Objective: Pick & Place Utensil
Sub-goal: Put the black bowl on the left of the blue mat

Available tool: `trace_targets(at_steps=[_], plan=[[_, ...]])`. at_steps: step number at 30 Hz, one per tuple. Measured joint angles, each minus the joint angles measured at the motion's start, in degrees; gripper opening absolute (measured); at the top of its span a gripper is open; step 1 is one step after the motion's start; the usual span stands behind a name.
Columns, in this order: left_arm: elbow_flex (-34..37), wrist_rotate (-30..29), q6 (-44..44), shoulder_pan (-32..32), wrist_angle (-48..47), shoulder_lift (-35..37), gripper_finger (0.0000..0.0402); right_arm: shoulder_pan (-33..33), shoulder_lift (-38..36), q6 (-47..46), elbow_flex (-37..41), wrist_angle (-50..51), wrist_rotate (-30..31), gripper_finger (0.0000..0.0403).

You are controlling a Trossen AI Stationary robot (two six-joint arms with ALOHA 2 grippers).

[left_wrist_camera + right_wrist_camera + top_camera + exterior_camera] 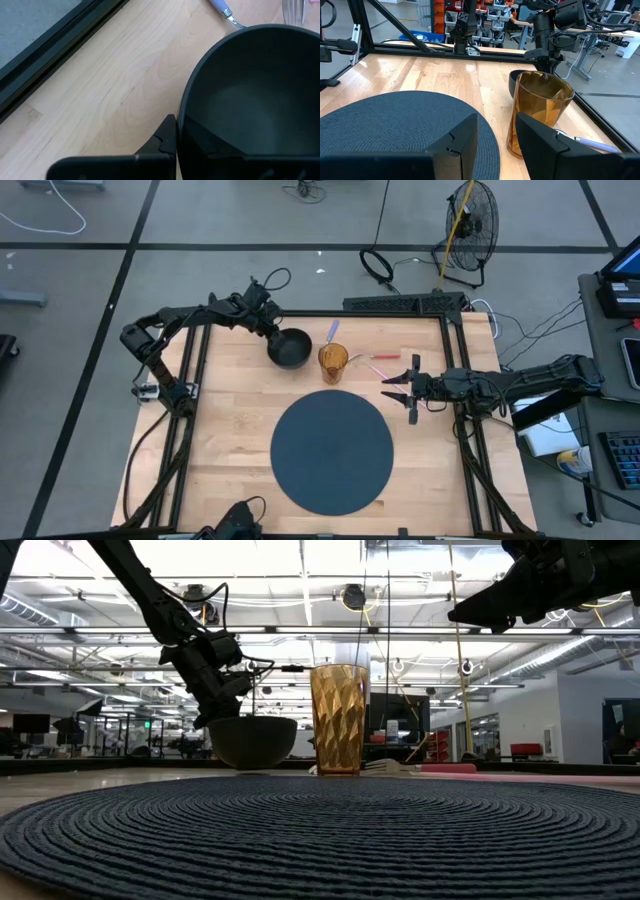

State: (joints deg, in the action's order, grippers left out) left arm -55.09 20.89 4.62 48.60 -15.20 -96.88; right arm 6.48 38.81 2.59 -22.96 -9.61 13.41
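Note:
A black bowl (291,348) sits near the table's far edge, with my left gripper (271,329) shut on its rim on the left side. An amber faceted cup (333,362) stands upright just right of the bowl. A purple-handled utensil (333,330) lies behind the cup. Two pink-handled utensils (385,358) lie flat to the cup's right. My right gripper (408,389) is open and hovers above the table, right of the cup and pointing toward it. In the right wrist view the cup (540,112) stands ahead of the open fingers (465,140). My left gripper (184,129) pinches the bowl's rim (181,107) on the bowl's left side, with one finger (165,142) outside the wall and one (210,145) inside. It comes slanting down from the table's far left. The bowl stays upright; whether its base rests on the table I cannot tell.
A large round dark woven placemat (332,452) covers the middle and near part of the table. Black frame rails (200,370) run along the table's edges. Bare wood (240,410) lies left of the mat.

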Motion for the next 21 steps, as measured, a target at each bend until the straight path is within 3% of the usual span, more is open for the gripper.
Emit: trace_targets(at_steps=[21], plan=[[0.00, 0.06, 0.16, 0.00, -0.02, 0.00, 0.0015, 0.00, 0.00, 0.00, 0.00, 0.00, 0.02, 0.0130]])
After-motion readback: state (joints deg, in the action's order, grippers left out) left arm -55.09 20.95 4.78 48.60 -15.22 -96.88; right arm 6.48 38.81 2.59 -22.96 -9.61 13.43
